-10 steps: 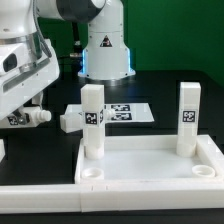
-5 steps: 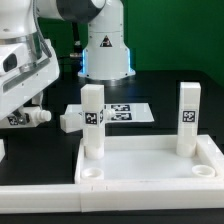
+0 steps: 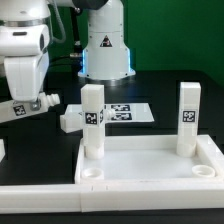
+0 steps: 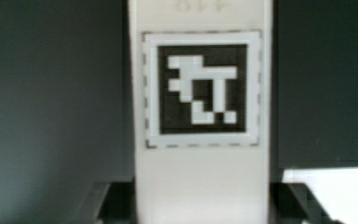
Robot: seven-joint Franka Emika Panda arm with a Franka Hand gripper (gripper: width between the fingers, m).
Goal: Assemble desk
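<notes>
Desk leg [image 4: 197, 100]: fingers [image 4: 115, 205] clenching it (tilted sideways); likely calling for uprighting, then centring squarely over a vacant tabletop socket [image 3: 92, 172]

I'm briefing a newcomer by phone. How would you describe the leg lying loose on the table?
Find the rimmed tabletop in front. Behind its far corner at the exterior view's left is the loose leg. It alone lies flat on the dark table: two upright legs stand in sockets, and the gripper holds a fourth leg.
</notes>
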